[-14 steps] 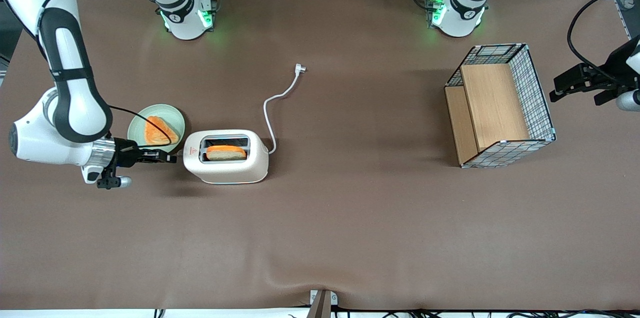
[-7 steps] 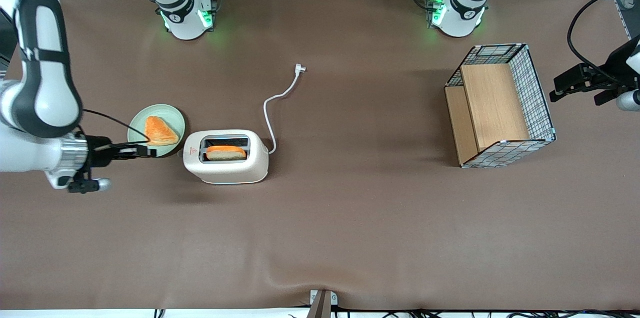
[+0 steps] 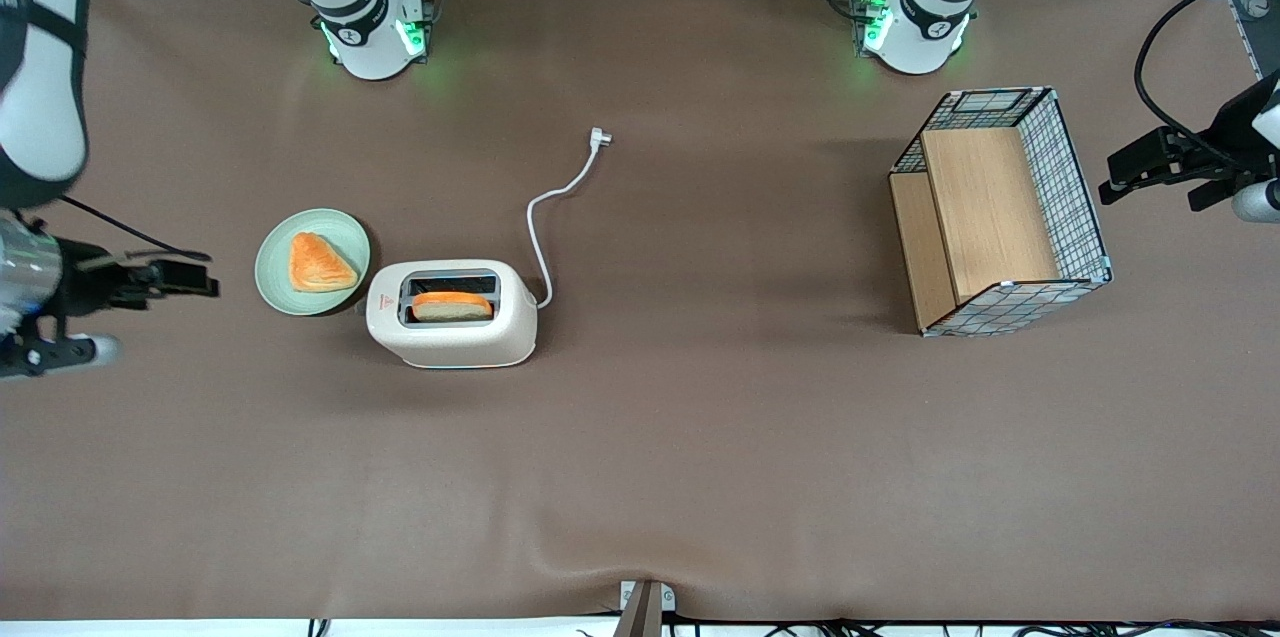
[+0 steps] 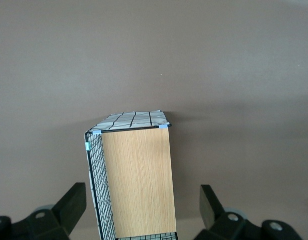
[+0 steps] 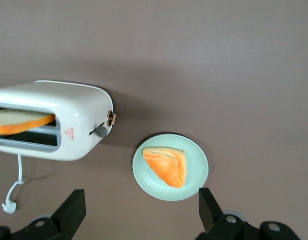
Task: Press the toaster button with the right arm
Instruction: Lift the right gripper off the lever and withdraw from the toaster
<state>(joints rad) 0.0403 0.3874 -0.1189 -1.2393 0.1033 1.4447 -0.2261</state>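
The right arm [image 3: 40, 67] hangs at the working arm's end of the surface [image 3: 700, 467], its pincer [image 3: 185, 277] spread wide and holding nothing, well apart from the toaster [image 3: 452, 315]. The toaster button [image 5: 100, 131] juts from the narrow end face that points toward nine o'clock in the front view, the end without the cord [image 3: 545, 207].

The risk, I'd say, is the green plate [image 3: 285, 292] with its orange pastry [image 3: 320, 262] just beside that end: a sweeping approach could clip it, or shove the light toaster sideways instead of pressing. There is open room nearer the front camera.
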